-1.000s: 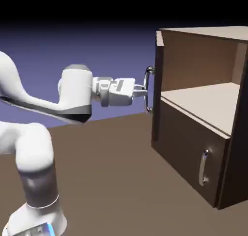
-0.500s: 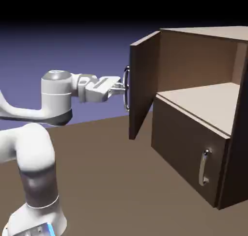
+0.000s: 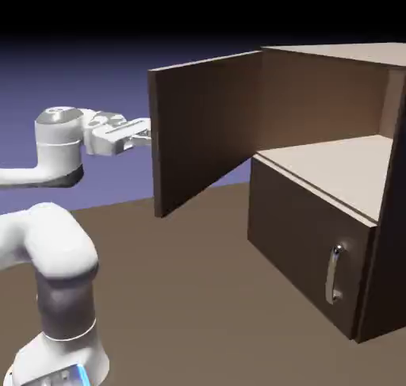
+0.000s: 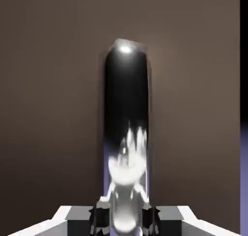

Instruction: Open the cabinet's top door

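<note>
Tabletop (image 3: 182,297): brown; cabinet (image 3: 297,234) along exterior view's right
Backdrop (image 3: 103,75): blue-violet, black above
Top door (image 3: 208,127): open
Gripper (image 4: 124,220): holding handle (image 4: 126,89)

Behind the jaws, a blue-violet backdrop (image 3: 119,79) fading to black up top, and below them, a brown tabletop (image 3: 174,297)!

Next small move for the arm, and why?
Probably a bit more pull along the door's arc: the end effector looks closed on the handle, and the top door stands swung out with the upper compartment exposed.
</note>
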Tool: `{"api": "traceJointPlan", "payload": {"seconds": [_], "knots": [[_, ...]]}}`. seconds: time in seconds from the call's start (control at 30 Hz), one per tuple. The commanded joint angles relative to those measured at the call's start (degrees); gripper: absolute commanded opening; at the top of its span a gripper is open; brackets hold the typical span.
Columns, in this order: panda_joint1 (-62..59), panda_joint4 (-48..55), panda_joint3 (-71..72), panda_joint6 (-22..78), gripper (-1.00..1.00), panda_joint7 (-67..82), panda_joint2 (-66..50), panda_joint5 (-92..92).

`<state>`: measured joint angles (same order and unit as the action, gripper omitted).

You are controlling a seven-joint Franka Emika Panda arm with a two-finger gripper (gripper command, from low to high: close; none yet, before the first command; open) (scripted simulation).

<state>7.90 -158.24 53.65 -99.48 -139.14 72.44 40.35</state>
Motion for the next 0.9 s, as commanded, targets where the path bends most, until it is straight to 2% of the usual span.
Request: {"api": "traceJointPlan", "payload": {"seconds": [0.0,0.37,0.87], "knots": [[-1.21,2.07,1.95,2.29,-1.0,-0.03,-0.84,-1.55],[-18.45,24.91,17.89,22.07,-1.0,0.93,-5.31,-12.13],[-43.6,56.05,30.06,43.64,-1.0,6.03,-2.67,-18.19]]}}
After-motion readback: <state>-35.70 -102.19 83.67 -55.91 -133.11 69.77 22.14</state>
